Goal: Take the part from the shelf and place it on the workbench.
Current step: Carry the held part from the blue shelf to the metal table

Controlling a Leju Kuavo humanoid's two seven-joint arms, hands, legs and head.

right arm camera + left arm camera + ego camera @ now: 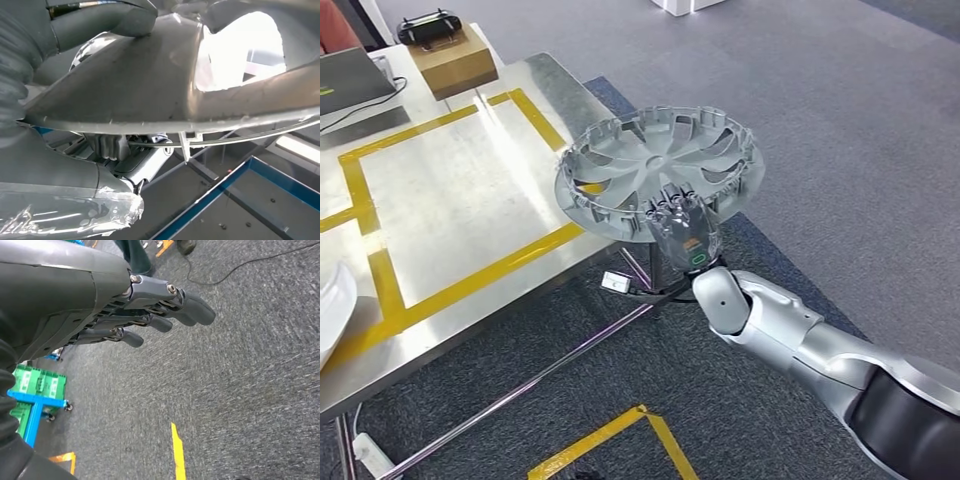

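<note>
Over grey carpet beside the steel workbench (456,190) with its yellow tape outline, the right hand (684,228) grips the hubcap part (660,165) by its rim, carried just past the bench corner, still to be set down, while the left hand (151,310) hangs spread and empty.

Your right hand (687,228) holds the part (658,167) by its near rim, level, over the right corner of the workbench (456,190), with most of the part hanging past the edge above the floor (848,150). On the bench's far end a box (452,60) sits with a device (429,27) on top; a laptop (350,80) lies left of the box. A curved item (333,310) rests at the bench's near left edge. Your left hand (151,315) hangs above the floor, with a cart (36,395) well off to one side.
</note>
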